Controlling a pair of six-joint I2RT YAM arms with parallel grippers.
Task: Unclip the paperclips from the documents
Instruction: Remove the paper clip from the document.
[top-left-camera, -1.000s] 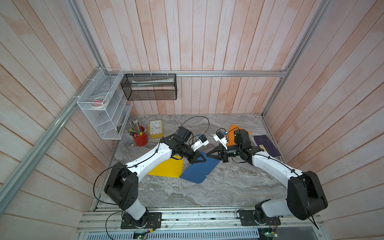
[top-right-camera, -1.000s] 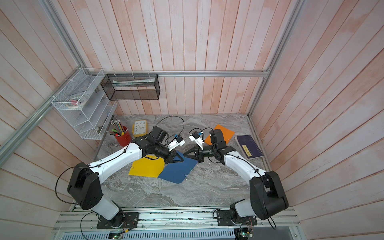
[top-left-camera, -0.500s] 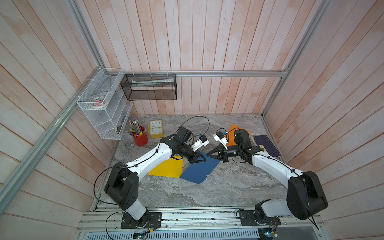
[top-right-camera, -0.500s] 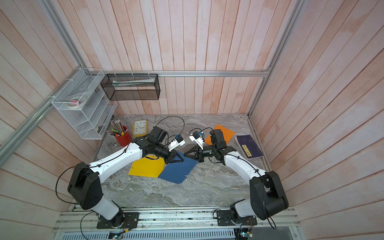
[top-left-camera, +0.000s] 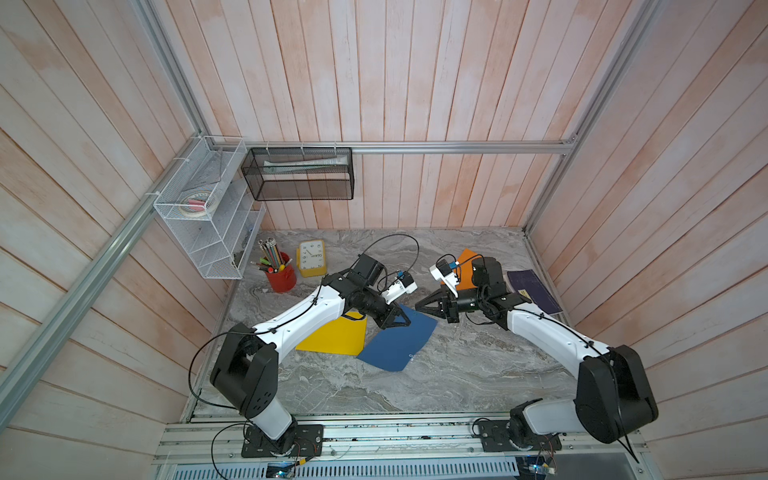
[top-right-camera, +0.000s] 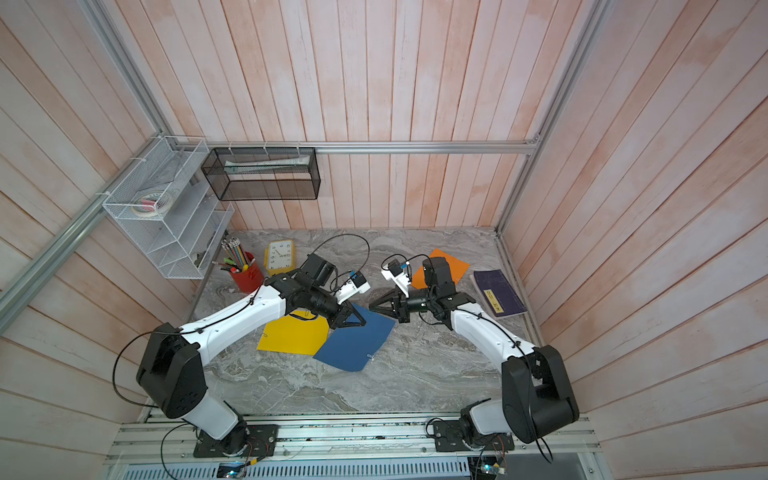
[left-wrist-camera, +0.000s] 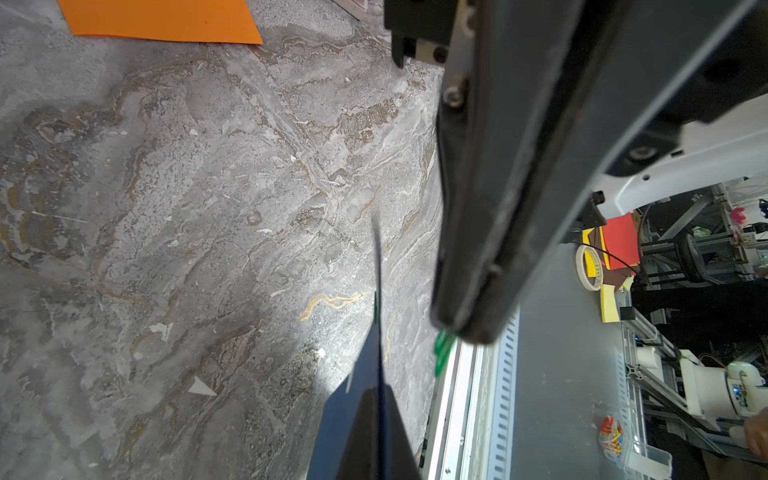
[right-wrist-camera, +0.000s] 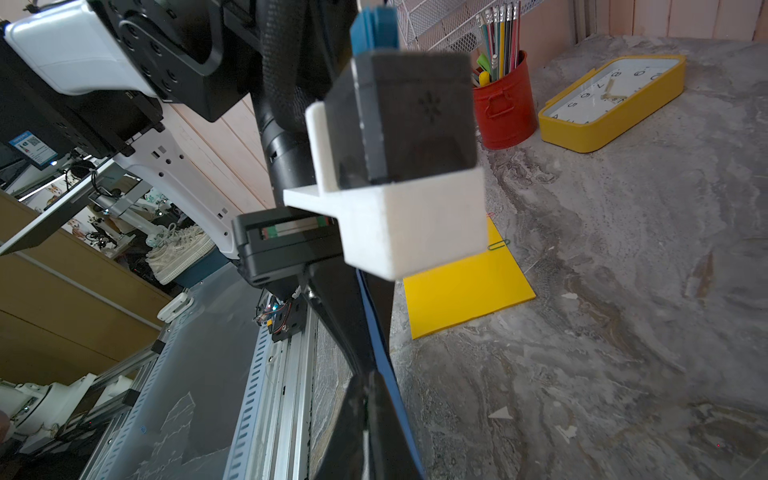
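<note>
Green paperclip (left-wrist-camera: 444, 353) pokes from the closed jaws of my right gripper (left-wrist-camera: 461, 332), seemingly just clear of the dark blue document (top-left-camera: 399, 340). My left gripper (top-left-camera: 406, 322) is clamped on that sheet's raised 12 o'clock corner. A silvery paperclip (top-left-camera: 411, 356) sits at its 5 o'clock edge; the yellow document (top-left-camera: 332, 336) lies at 9 o'clock.

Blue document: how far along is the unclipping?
Done: a green paperclip looks off, pinched in the shut right end effector. In hand: left end effector grips the blue document. Left: silvery paperclip on its near edge; a green clip on the yellow document.
</note>
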